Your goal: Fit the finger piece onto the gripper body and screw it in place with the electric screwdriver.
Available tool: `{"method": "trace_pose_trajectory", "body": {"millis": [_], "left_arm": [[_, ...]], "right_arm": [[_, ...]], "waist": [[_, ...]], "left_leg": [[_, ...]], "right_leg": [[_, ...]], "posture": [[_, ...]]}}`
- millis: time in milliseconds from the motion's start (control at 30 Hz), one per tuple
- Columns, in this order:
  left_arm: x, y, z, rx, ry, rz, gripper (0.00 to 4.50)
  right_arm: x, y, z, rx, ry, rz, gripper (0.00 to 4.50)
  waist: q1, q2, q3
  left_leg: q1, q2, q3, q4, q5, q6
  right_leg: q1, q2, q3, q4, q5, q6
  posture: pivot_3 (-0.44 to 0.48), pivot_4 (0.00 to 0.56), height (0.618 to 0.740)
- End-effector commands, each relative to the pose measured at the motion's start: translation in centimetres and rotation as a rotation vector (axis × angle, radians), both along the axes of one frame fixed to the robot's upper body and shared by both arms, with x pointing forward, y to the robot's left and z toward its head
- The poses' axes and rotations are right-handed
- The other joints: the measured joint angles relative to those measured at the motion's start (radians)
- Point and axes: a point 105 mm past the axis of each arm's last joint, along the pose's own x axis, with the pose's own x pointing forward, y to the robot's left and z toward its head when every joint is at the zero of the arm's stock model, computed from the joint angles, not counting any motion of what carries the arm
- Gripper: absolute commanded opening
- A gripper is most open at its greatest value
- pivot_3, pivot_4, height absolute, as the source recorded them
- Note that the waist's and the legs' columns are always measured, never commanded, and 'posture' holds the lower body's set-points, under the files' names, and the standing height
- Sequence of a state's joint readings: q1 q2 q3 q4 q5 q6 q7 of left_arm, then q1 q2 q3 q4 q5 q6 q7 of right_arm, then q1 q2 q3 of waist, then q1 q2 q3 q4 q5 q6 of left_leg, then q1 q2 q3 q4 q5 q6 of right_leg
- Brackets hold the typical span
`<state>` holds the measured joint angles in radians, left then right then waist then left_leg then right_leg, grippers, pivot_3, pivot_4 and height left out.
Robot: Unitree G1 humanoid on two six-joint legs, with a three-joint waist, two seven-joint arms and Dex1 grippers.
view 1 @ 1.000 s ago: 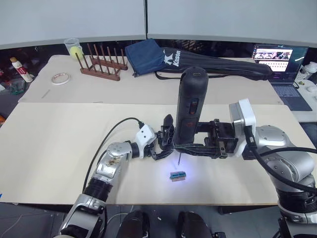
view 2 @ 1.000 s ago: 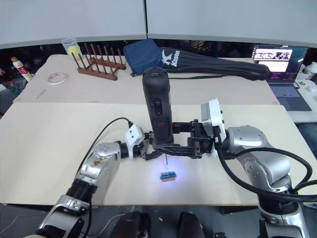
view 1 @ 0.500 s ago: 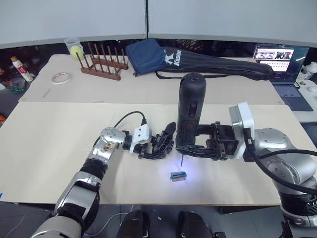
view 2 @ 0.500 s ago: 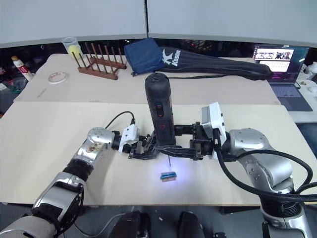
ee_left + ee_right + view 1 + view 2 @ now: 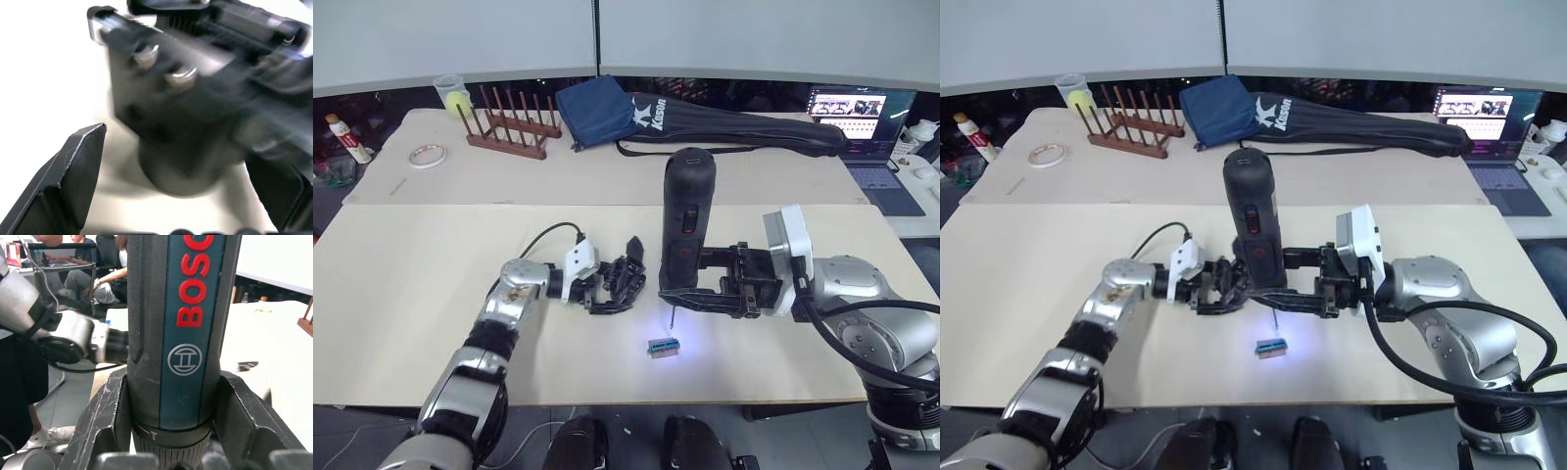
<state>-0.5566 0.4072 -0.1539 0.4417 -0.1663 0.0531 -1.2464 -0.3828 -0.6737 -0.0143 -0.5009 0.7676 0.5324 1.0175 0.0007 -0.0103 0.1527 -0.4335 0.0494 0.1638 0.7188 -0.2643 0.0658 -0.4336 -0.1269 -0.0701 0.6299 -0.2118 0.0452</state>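
Clamping the matte cylindrical electric screwdriver [image 5: 687, 227], right jaws [image 5: 697, 293]; left jaws [image 5: 615, 291] seemingly apart.

a pale table [image 5: 401, 294] carries a small green-and-brown block [image 5: 663, 346] under bluish light.

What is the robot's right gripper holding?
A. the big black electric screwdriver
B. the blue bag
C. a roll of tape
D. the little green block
A: the right gripper is shut on the electric screwdriver, held upright with its thin bit pointing down at the table, and its fingers press on either side of the barrel in the right wrist view.
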Motion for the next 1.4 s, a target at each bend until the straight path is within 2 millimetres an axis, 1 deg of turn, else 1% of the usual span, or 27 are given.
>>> {"method": "trace_pose_trajectory", "body": {"millis": [33,200,367,500,600,700,733,800,833,1000,1100,1167,1267,1333,1400], "left_arm": [[-0.3,-0.1,1.7,-0.052,-0.065,0.073,4.5],[-0.7,-0.2,1.0,-0.057,-0.075,0.138,4.5],[-0.2,-0.4,0.9,-0.057,-0.085,0.154,4.5],[0.1,-0.8,1.0,-0.053,-0.091,0.132,4.5],[-0.2,-1.4,0.9,-0.048,-0.081,0.068,4.5],[-0.1,-1.3,0.7,-0.043,-0.077,0.053,3.71],[0.0,-1.3,0.7,-0.044,-0.074,0.057,3.32],[0.2,-1.4,0.9,-0.058,-0.065,0.062,2.37],[0.2,-1.6,1.1,-0.066,-0.063,0.064,2.3],[-0.1,-3.1,1.6,-0.107,-0.048,0.064,2.3],[-0.3,-5.0,1.8,-0.13,-0.053,0.075,2.3],[0.2,-5.7,1.6,-0.125,-0.056,0.114,2.3],[1.0,-6.3,1.3,-0.121,-0.051,0.162,2.3],[0.8,-6.7,1.2,-0.11,-0.062,0.152,2.3],[0.7,-6.9,1.2,-0.113,-0.06,0.144,2.3]], "right_arm": [[-0.3,0.1,1.6,0.037,-0.078,0.018,1.96],[0.0,0.2,1.8,0.042,-0.075,0.026,1.96],[0.2,0.3,1.9,0.042,-0.072,0.029,1.96],[0.2,0.3,1.9,0.041,-0.071,0.027,1.96],[0.2,0.2,1.9,0.039,-0.072,0.016,1.96],[0.2,0.1,1.9,0.04,-0.071,0.006,1.96],[0.2,0.1,1.9,0.041,-0.07,0.001,1.96],[0.2,0.0,1.9,0.043,-0.07,-0.008,1.96],[0.2,-0.1,1.9,0.044,-0.073,-0.012,1.96],[1.0,-0.6,3.0,0.066,-0.092,-0.059,1.96],[1.3,-1.0,4.3,0.089,-0.089,-0.078,1.96],[1.2,-1.0,4.7,0.082,-0.091,-0.069,1.96],[0.9,-0.8,5.7,0.08,-0.081,-0.038,1.96],[0.8,-0.5,6.7,0.098,-0.071,-0.028,1.96],[0.9,0.2,8.0,0.126,-0.074,-0.018,1.96]], "waist": [[0.002,0.0,0.0],[0.009,0.0,0.0],[0.009,0.0,0.0],[0.01,0.0,0.0],[0.01,0.0,0.0],[0.009,0.0,0.0],[0.009,0.0,0.0],[0.01,0.0,0.0],[0.01,0.0,0.0],[0.013,0.0,0.0],[0.012,0.0,0.0],[0.014,0.0,0.0],[0.013,0.0,0.0],[0.011,0.0,0.0],[0.007,0.0,0.0]], "left_leg": [[0.0,0.0,0.0,0.0,0.0,0.0],[0.0,0.0,0.0,0.0,0.0,0.0],[0.0,-0.001,0.0,0.0,0.0,0.0],[0.0,-0.001,0.0,0.0,0.0,0.0],[0.0,-0.001,0.0,0.0,0.0,0.0],[0.0,-0.001,0.0,0.0,0.0,0.0],[0.0,-0.001,0.0,0.0,0.0,0.0],[0.0,-0.001,0.0,0.0,0.0,0.0],[0.0,-0.001,0.0,0.0,0.0,0.0],[0.0,-0.001,0.0,0.0,0.0,0.0],[0.0,-0.002,0.0,0.001,0.0,0.0],[0.0,-0.002,0.0,0.001,0.0,0.0],[0.0,-0.002,0.0,0.0,0.0,0.001],[0.0,-0.002,0.0,0.0,0.0,0.001],[0.0,-0.001,0.0,0.0,0.0,0.001]], "right_leg": [[0.0,0.0,0.0,0.0,0.0,0.0],[0.001,0.0,0.0,0.0,0.0,0.0],[0.0,0.0,0.0,0.0,0.0,0.0],[0.0,0.0,0.0,0.0,0.0,0.0],[0.0,0.0,-0.001,0.0,0.0,0.0],[0.0,0.0,-0.001,0.0,0.0,0.0],[0.0,0.0,-0.001,0.0,0.0,0.0],[0.0,0.0,-0.001,0.0,0.0,0.0],[0.0,0.0,-0.001,0.0,0.0,0.0],[0.001,-0.001,-0.001,0.0,0.0,0.0],[0.001,-0.001,0.0,0.0,0.0,0.001],[0.001,-0.001,-0.001,-0.001,0.0,0.001],[0.001,-0.001,-0.001,-0.001,0.001,0.001],[0.001,-0.001,-0.001,-0.001,0.001,0.001],[0.0,-0.001,0.0,0.0,0.001,0.001]], "posture": [[0.0,0.15,0.74],[0.0,0.15,0.74],[0.0,0.15,0.74],[0.0,0.15,0.74],[0.0,0.15,0.74],[0.0,0.15,0.74],[0.0,0.15,0.74],[0.0,0.15,0.74],[0.0,0.15,0.74],[0.0,0.15,0.74],[0.0,0.15,0.74],[0.0,0.15,0.74],[0.0,0.15,0.74],[0.0,0.15,0.74],[0.0,0.15,0.74]]}}
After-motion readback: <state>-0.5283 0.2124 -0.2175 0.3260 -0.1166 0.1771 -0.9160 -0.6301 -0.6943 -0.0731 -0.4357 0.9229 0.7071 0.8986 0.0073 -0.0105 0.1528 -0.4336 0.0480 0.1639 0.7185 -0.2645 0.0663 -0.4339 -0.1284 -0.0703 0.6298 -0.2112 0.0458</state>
